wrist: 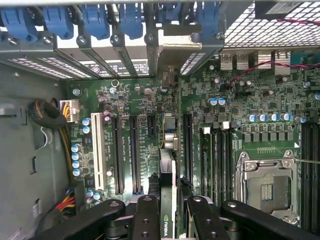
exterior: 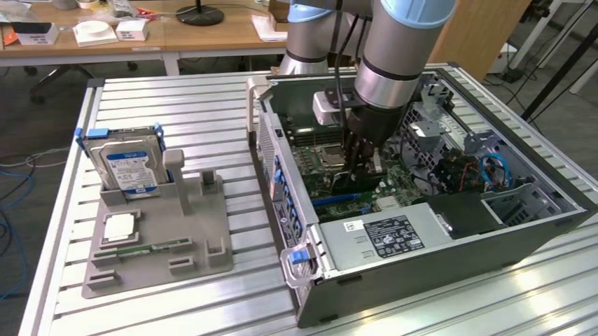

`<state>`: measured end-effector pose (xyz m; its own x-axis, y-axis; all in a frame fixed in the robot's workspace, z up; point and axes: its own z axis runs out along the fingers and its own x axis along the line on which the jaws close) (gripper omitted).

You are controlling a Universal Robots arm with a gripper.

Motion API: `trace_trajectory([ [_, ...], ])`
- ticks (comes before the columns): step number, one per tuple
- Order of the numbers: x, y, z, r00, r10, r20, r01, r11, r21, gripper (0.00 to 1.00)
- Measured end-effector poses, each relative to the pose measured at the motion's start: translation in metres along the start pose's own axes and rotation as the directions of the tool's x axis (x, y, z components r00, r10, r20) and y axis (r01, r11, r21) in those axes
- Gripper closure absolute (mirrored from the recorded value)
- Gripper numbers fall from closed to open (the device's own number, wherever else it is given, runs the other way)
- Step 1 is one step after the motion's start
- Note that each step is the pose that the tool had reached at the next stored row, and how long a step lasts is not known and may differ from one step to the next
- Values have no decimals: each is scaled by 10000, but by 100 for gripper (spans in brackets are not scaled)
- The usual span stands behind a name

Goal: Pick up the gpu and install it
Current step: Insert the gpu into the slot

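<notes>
The black pincer [wrist: 167,212] is clamped on the thin dark gpu card [wrist: 166,175], held edge-on over the green motherboard [wrist: 150,100] inside the open grey computer case [exterior: 449,245]. At nine o'clock of the case in the exterior view, a silver hard drive [exterior: 131,168] stands in the grey tray on the slatted metal surface [exterior: 168,98].

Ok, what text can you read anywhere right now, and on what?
"NVIDIA", partly cut off: on the edge of the gpu, between the end effector fingers.
Hard drive label: too small to read.
Power supply label: too small to read.
Motherboard printing: too small to read.
</notes>
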<state>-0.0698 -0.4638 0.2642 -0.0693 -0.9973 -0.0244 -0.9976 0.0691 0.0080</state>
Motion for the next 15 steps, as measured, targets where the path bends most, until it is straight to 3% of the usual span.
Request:
trace_trajectory([
  [15,2,0,56,10000,0,-7,0,10000,0,74],
])
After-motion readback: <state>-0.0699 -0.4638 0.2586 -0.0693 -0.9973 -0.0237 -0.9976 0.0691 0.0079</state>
